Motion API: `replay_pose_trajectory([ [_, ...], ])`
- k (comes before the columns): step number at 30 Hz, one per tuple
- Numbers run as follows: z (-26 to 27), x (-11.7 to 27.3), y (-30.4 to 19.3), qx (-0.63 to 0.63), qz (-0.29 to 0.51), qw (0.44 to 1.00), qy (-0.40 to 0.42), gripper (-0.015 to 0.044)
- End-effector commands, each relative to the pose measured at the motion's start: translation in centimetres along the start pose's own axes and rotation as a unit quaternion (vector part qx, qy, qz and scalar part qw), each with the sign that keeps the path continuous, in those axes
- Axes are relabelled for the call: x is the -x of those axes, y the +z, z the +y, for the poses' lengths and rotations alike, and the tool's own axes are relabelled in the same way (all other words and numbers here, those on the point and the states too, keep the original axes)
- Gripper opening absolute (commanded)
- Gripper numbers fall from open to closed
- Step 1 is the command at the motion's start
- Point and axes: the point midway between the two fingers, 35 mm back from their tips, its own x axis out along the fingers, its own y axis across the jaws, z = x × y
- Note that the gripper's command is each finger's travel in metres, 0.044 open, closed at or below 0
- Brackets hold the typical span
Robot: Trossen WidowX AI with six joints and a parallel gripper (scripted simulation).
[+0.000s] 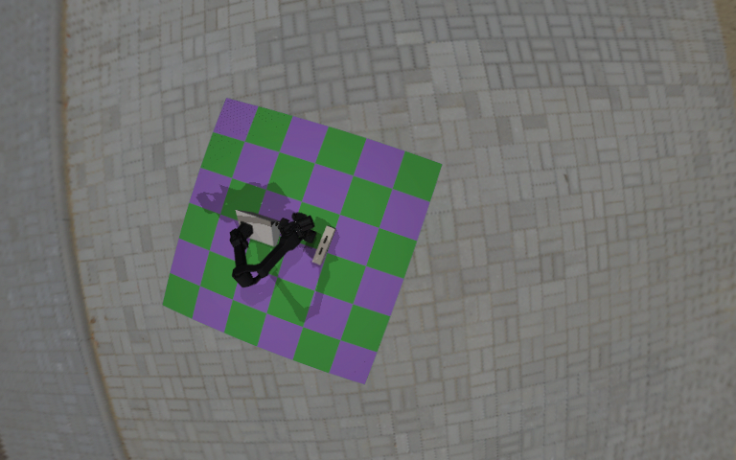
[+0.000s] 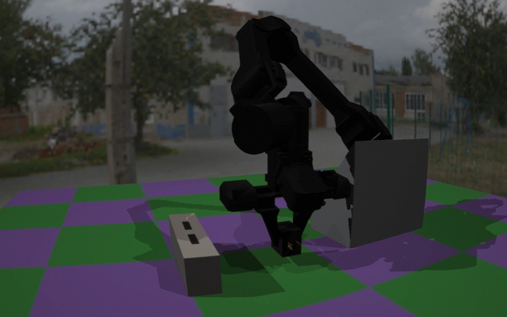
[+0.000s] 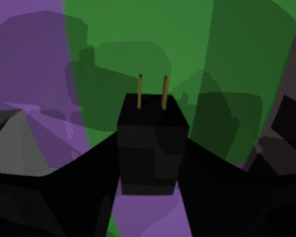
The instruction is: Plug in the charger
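Note:
The black charger (image 2: 286, 240) (image 3: 152, 153) is between the fingers of my gripper (image 2: 286, 235) (image 3: 148, 136), which is shut on its sides. Its two brass prongs stick out from the end face, toward the top of the wrist view and toward the camera in the exterior view, roughly level. The charger is low at the mat; whether it touches the mat is hard to tell. The light grey power strip (image 1: 323, 245) (image 2: 203, 251) (image 3: 276, 130) stands beside the gripper, apart from it, with two dark outlets on its top face. In the top view the arm hides the charger.
A grey box-like block with a tall flat panel (image 1: 258, 229) (image 2: 389, 192) (image 3: 15, 148) stands on the other side of the gripper from the strip, close to the arm. All stand on a green and purple checkered mat (image 1: 380, 247) (image 2: 91, 243).

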Motion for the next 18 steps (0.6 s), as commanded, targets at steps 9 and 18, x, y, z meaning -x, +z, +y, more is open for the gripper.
replay_pose_trajectory([
  [9, 0.0, 3.8, -0.4, -0.007, -0.004, 1.0, -0.005, 0.0],
  [18, -0.1, 3.4, -0.2, -0.072, -0.007, 0.997, -0.001, 0.0],
])
